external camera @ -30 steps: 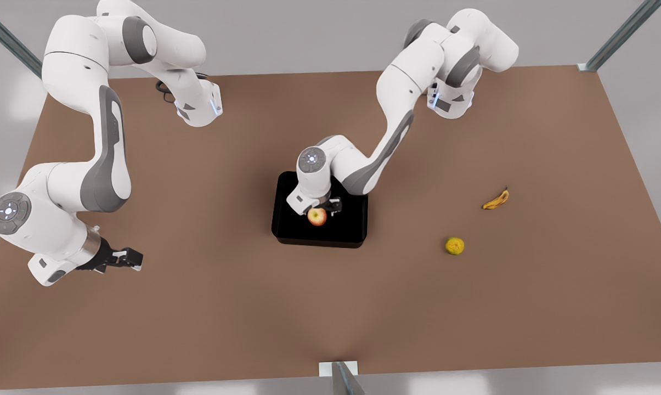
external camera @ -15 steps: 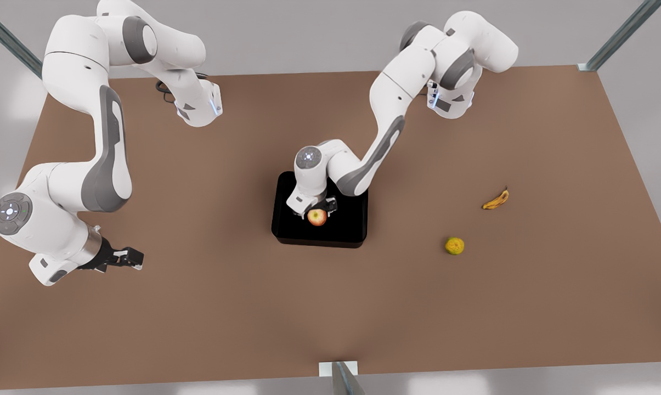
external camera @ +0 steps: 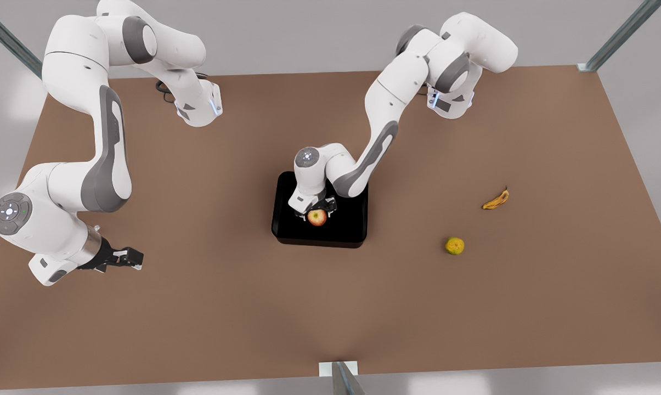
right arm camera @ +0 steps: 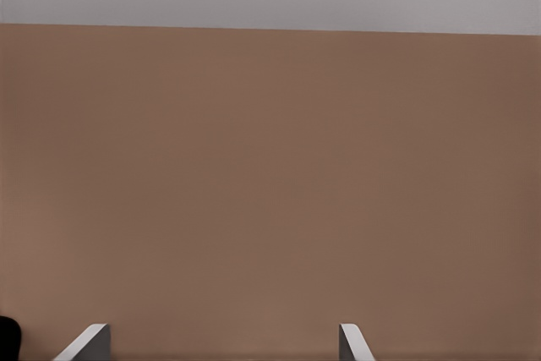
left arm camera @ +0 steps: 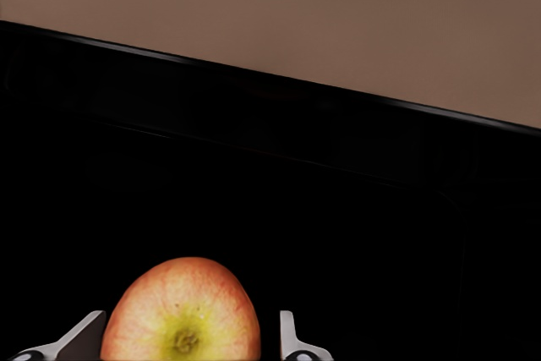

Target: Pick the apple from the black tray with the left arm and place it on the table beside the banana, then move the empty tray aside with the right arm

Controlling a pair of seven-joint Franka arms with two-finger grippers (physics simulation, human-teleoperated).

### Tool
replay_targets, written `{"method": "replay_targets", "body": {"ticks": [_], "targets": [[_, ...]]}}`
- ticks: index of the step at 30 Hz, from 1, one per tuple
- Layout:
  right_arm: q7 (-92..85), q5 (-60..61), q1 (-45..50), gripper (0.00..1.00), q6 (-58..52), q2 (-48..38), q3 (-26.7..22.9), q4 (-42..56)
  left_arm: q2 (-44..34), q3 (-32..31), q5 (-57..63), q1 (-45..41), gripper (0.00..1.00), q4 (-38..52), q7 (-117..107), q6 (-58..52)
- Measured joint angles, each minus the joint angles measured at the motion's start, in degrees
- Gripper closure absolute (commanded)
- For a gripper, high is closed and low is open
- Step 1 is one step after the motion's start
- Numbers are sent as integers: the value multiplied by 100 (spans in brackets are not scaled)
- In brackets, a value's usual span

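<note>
- While the left gripper (external camera: 315, 209) sits low at frame centre, the apple (external camera: 317, 217) lies between its spread fingers (left arm camera: 290, 340), not yet clamped, inside the tray (external camera: 346, 230).
- Banana (external camera: 496, 200) lies well off, right of frame.
- Right gripper (external camera: 126, 258) waits lower left, fingers apart.

so the apple (external camera: 317, 218) sits in the black tray (external camera: 346, 225) mid-table (external camera: 226, 307), left gripper (external camera: 315, 209) straddling it, the banana (external camera: 496, 199) and a round fruit (external camera: 455, 246) lie well off toward the front view's right, and the right gripper (external camera: 126, 258) hangs far over on the left
</note>
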Motion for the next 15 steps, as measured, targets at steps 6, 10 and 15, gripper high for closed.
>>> {"method": "replay_targets", "body": {"ticks": [6,10,15], "targets": [[0,0,7,0,0,0,0,0,-318,3,46,36,24,17,-219,-129],[5,5,137,0,-9,1,36,0,-1668,-11,-636,1382,24,77,191,-1211],[526,-22,1535,0,-257,-104,38,65,-1865,9,-1111,3850,24,54,1620,-2388]]}}
